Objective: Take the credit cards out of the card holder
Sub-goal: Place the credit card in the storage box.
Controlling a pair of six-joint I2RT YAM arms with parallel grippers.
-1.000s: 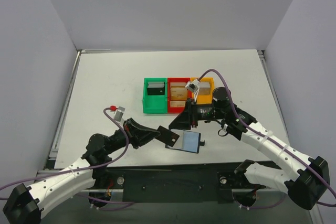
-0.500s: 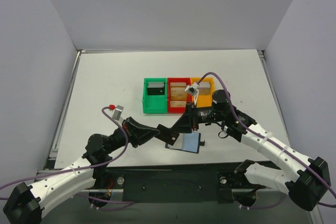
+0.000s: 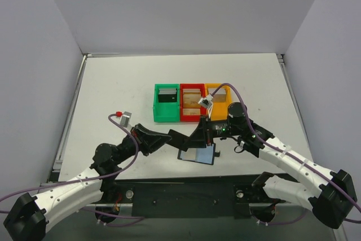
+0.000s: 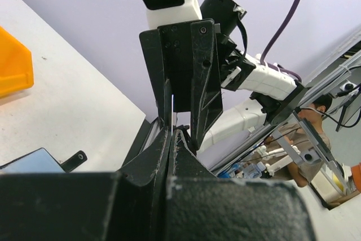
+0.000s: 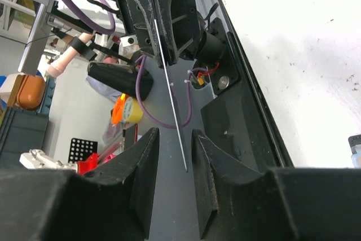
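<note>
While the card holder [image 3: 198, 154] lies flat on the surface [image 3: 113, 88], close to its near edge, both arms meet high above the table. The left tool [image 3: 177, 137] is clamped on a credit card [image 5: 168, 88], gripping it by one end. The card shows edge-on as a thin pale line in the right wrist view. The right tool [image 3: 192, 141] faces it tip to tip, fingers narrowly parted, one on either side of the card's free end. A sliver of gap shows on both faces, so there's no pinch there. The holder's black side tab [image 3: 218, 154] points right, towards the right arm. Behind the meeting point, the green bin [image 3: 167, 115], red bin [image 3: 190, 117] and orange bin [image 3: 223, 91] stand in a touching row. Bare surface runs from the green bin to the left edge, and from the back of the row to the far edge.
</note>
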